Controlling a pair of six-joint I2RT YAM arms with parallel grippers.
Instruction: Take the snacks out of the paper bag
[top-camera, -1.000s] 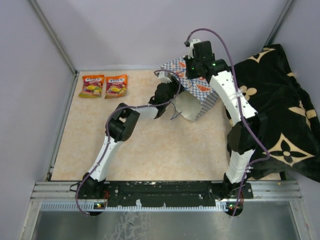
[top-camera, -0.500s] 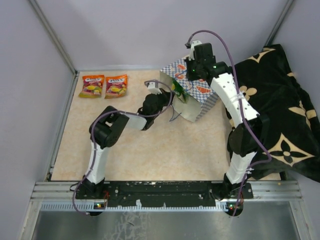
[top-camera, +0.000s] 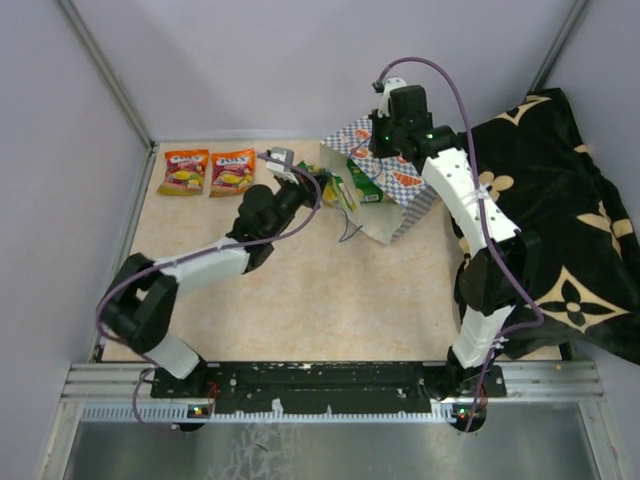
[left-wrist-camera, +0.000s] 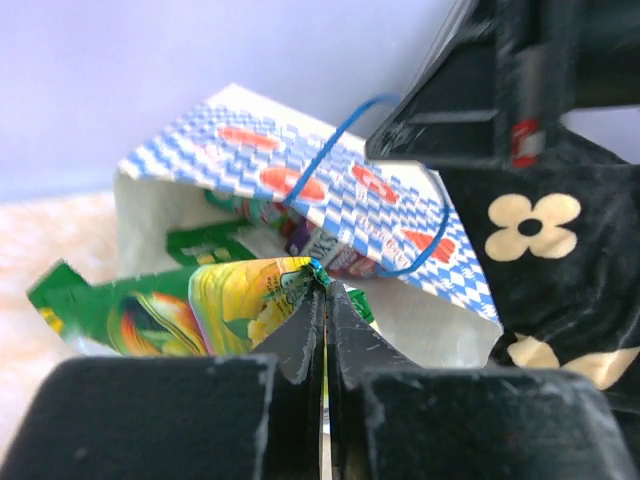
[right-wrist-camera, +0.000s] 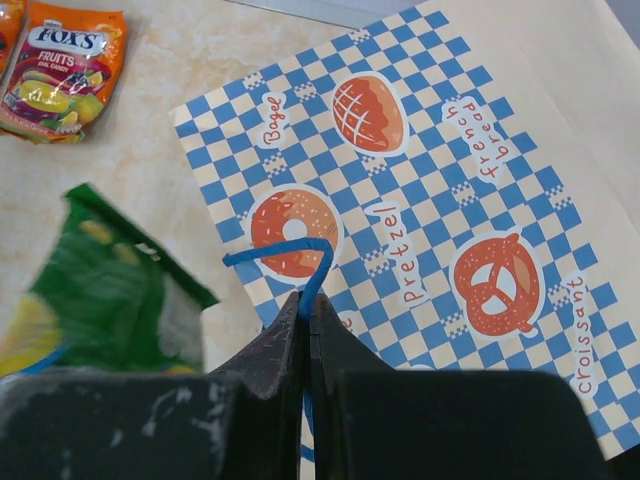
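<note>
The paper bag (top-camera: 405, 190) lies on its side at the back of the table, mouth facing left, its checked side up (right-wrist-camera: 420, 190). My right gripper (right-wrist-camera: 310, 300) is shut on its blue cord handle (right-wrist-camera: 300, 255) and holds the bag up. My left gripper (left-wrist-camera: 325, 290) is shut on a green snack packet (left-wrist-camera: 190, 305), held just outside the bag's mouth (top-camera: 325, 188). More packets, green and purple (left-wrist-camera: 320, 250), show inside the bag (left-wrist-camera: 330, 190). Two orange packets (top-camera: 184, 171) (top-camera: 232, 171) lie at the back left; one also shows in the right wrist view (right-wrist-camera: 62, 62).
A black cloth with gold flower marks (top-camera: 560, 230) lies along the right side of the table. Grey walls close the back and sides. The left arm (top-camera: 200, 270) stretches across the middle of the beige table (top-camera: 330, 300).
My left gripper has drawn back to the left out of the bag's mouth with the green packet in it. The right gripper kept holding the bag's handle.
</note>
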